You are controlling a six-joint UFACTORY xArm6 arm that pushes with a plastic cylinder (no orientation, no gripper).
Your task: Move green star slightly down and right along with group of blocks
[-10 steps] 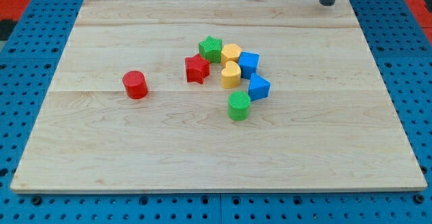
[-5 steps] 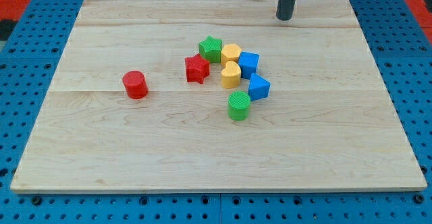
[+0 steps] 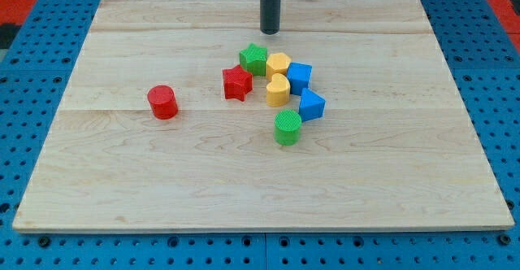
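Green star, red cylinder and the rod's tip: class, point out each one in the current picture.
green star (image 3: 253,58): camera view, centre of its top face.
red cylinder (image 3: 162,102): camera view, middle of its body.
my tip (image 3: 270,32): camera view, rod's very end, above the star.

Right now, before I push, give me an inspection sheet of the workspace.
Surface: wooden board, flat, on blue pegboard.
Job's things: green star at the cluster's upper left, beside red star, two yellow blocks, two blue blocks, green cylinder.
Clutter: red cylinder, apart at the view's left.
Tool: my tip just above the green star, not touching.
Cables: nothing seen.
Surroundings: red edging at the top corners.
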